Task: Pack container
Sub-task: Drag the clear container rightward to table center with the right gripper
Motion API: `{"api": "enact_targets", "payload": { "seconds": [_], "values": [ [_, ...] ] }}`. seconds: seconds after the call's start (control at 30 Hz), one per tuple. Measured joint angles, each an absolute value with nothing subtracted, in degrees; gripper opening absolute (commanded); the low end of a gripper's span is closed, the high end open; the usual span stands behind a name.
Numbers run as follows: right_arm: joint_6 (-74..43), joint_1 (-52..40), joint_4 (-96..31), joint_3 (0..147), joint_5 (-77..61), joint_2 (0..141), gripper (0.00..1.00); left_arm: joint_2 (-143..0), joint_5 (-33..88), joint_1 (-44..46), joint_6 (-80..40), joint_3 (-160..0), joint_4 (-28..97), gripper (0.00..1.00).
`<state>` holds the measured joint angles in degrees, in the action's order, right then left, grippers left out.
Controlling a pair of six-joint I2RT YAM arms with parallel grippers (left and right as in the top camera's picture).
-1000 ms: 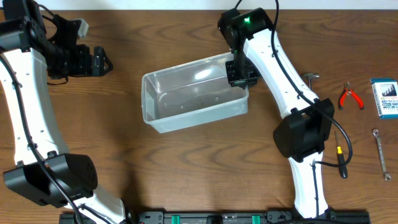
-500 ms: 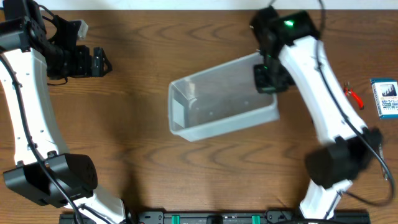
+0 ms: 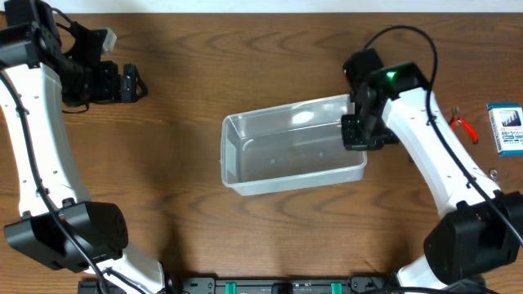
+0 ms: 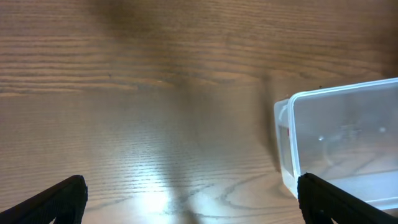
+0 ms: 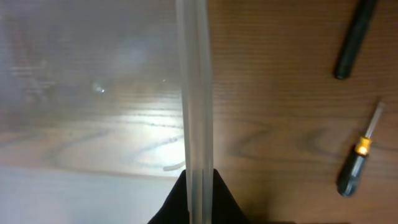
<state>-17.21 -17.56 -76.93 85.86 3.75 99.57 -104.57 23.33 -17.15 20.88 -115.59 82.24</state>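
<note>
- Overhead, my right gripper (image 3: 356, 132) pinches the right end wall of the clear container (image 3: 233, 159), which sits mid-table on the wooden table (image 3: 204, 229). My left gripper (image 3: 136, 82) hangs well apart at the far left. Red pliers (image 3: 462, 125) and a blue-and-white box (image 3: 505, 128) lie at the right edge.
- Left wrist: my left fingers (image 4: 59, 198) stand spread wide above the wood, the container's end at frame right.
- Right wrist: my right fingers (image 5: 171, 202) press either side of the container's thin wall. A screwdriver (image 5: 356, 163) and a black handle (image 5: 353, 38) lie on the wood to the right.
</note>
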Motion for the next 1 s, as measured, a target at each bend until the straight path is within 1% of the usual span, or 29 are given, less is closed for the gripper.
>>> {"api": "enact_targets", "payload": {
  "seconds": [0.2, 0.57, 1.0],
  "values": [
    [-17.19, -16.47, -75.07, 82.39, 3.70, 99.57, 0.01, -104.57, 23.33, -17.15, 20.88, -115.59, 82.56, 0.98],
    [-14.33, -9.26, -72.07, 79.94, 3.88, 99.57, 0.02, -104.57, 23.35, -17.15, 20.88, -115.59, 82.67, 0.98],
    [-11.66, -9.13, -66.52, 78.43, 1.32, 99.57, 0.03, -104.57, 23.33, -17.15, 20.88, -115.59, 82.98, 0.98]
  ]
}}
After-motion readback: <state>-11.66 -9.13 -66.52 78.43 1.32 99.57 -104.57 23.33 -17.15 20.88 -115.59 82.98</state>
